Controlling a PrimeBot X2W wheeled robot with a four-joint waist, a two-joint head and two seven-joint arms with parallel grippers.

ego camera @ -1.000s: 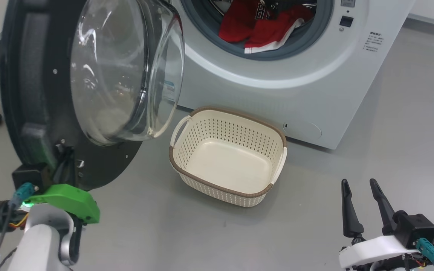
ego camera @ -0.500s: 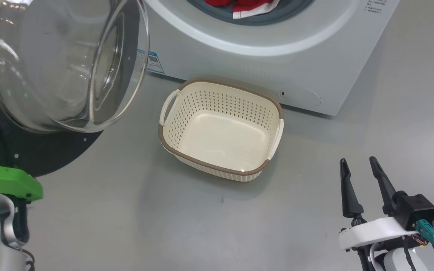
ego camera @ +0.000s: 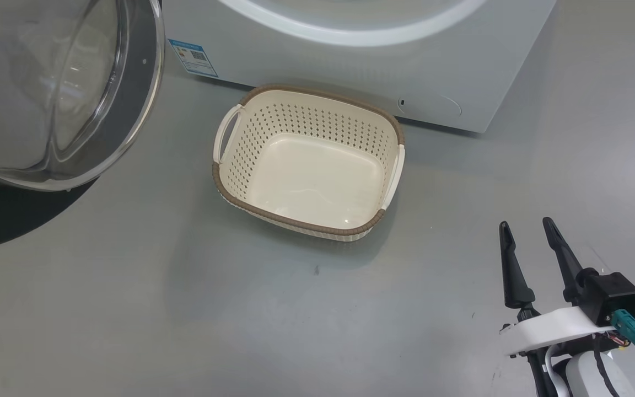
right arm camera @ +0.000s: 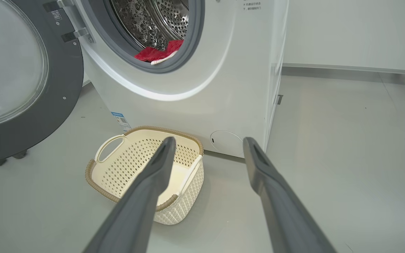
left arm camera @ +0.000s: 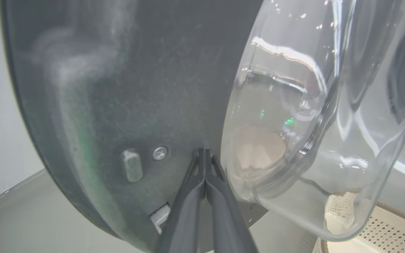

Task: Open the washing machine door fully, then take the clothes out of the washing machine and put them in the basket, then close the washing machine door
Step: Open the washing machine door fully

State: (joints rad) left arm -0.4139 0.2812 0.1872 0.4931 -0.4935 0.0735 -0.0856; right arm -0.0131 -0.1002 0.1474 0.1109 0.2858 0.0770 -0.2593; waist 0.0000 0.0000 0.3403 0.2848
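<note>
The left gripper (left arm camera: 204, 154) has its fingers pressed together, tips close against the dark inner face of the washing machine door (left arm camera: 118, 88), just beside its bulging glass window (left arm camera: 294, 123). The door stands swung open left of the washing machine (right arm camera: 223, 88). Red clothes (right arm camera: 156, 53) lie at the drum's lower lip. The cream basket (ego camera: 317, 91) sits on the floor (ego camera: 185, 309) before the machine. The right gripper (ego camera: 526, 226) hovers with its fingers apart, holding nothing.
</note>
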